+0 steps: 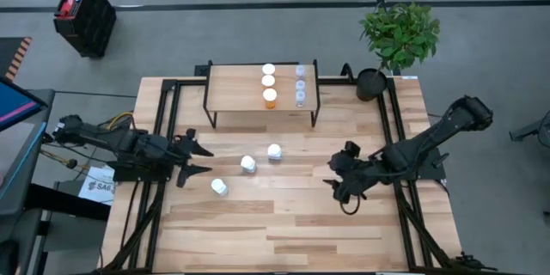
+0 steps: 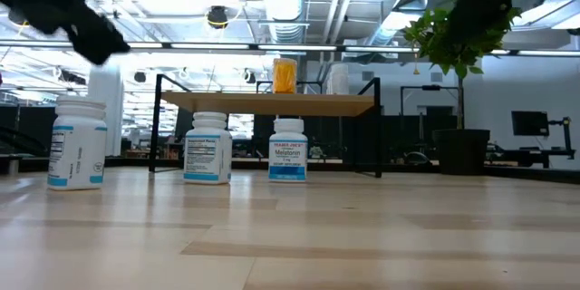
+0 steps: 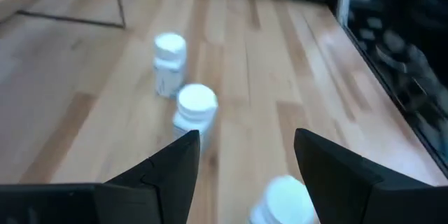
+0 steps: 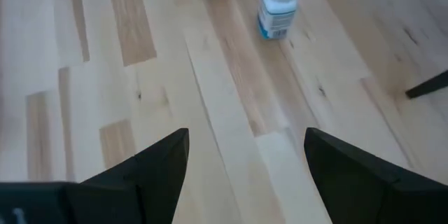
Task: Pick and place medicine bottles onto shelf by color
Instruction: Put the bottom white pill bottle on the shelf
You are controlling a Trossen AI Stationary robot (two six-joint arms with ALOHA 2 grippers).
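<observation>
We find the left gripper [image 1: 196,159] well above the slatted light-wood table [image 1: 284,232], its two dark fingers [image 3: 164,175] spread apart with nothing between them. Three white round medicine bottles with white caps stand loose on the table ahead of it: the nearest white bottle [image 1: 219,186] sits just beside the fingertips, off to one side; the middle white bottle [image 1: 247,164] stands straight ahead, a little farther out; the far white bottle [image 1: 274,151] lies beyond that one, toward the low riser shelf with light wood top and thin black legs [image 1: 236,86]. On that shelf top, well ahead of the left gripper, we note a row of three orange bottles [image 1: 268,74] with white caps, and beside them a second row of clear bluish bottles [image 1: 300,84]. The right gripper [image 1: 333,180] hangs across the table from the left one, fingers wide and empty over bare wood, the far white bottle nearest to it. A potted green plant [image 1: 398,34] stands on the table near its far right corner.
</observation>
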